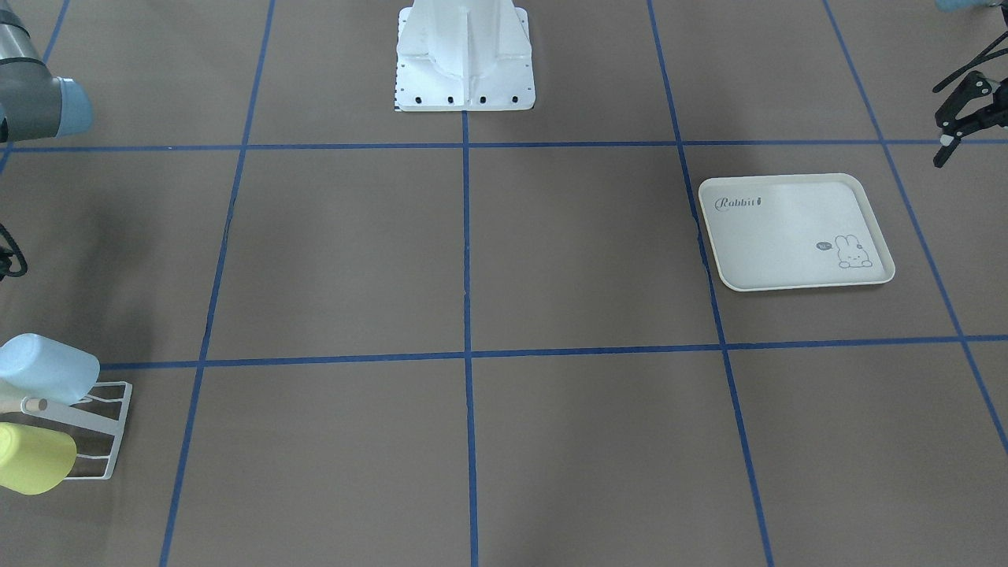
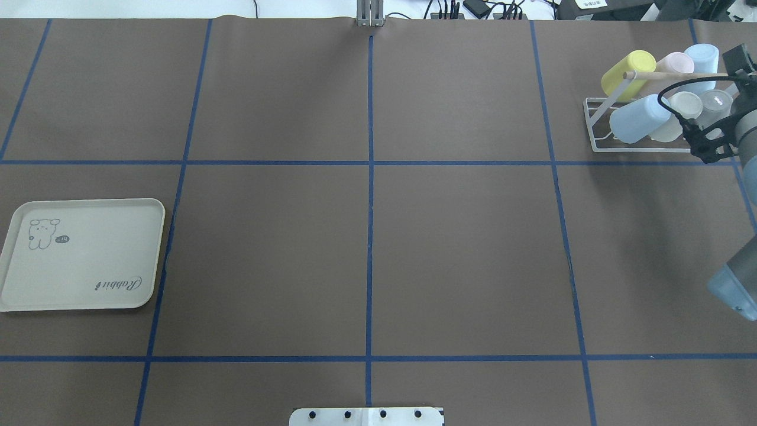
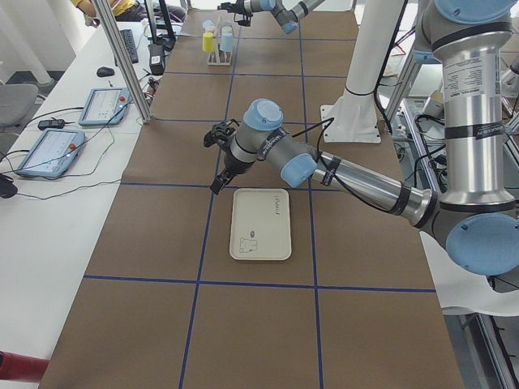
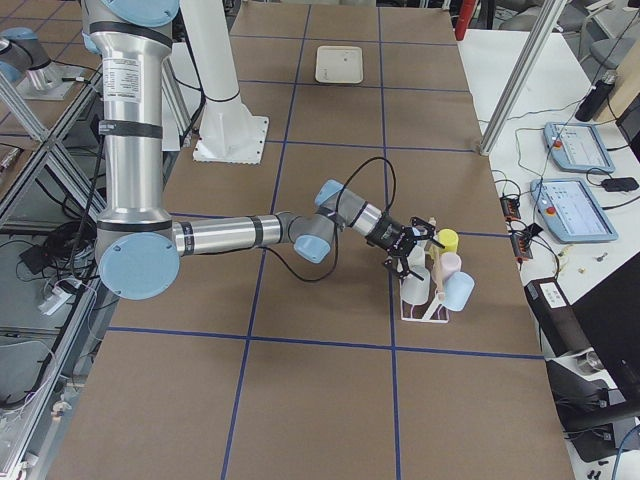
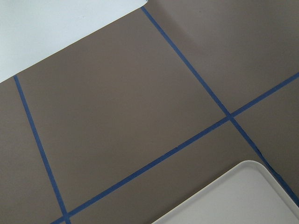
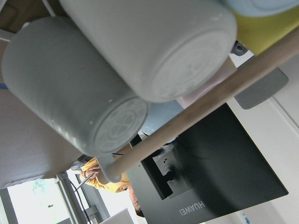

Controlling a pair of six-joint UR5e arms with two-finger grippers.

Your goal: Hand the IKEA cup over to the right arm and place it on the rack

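Observation:
The white wire rack (image 2: 597,127) stands at the far right of the table and holds several cups: a yellow cup (image 2: 628,70), a pink cup (image 2: 674,62), two blue ones, and a white cup (image 2: 686,105) beside a grey cup (image 2: 714,105). All rest on the prongs. My right gripper (image 2: 707,148) hovers at the rack's near side, close to the grey cup. It looks open and holds nothing. The right wrist view shows two pale cup bottoms (image 6: 187,60) and the wooden rod (image 6: 210,107). My left gripper (image 1: 949,118) is open and empty, above the table next to the tray.
A cream rabbit-print tray (image 2: 83,254) lies empty on the left side; it also shows in the front view (image 1: 795,232) and the left wrist view (image 5: 243,196). The white robot base (image 1: 465,55) stands mid-table at the robot's edge. Blue tape lines grid the brown table.

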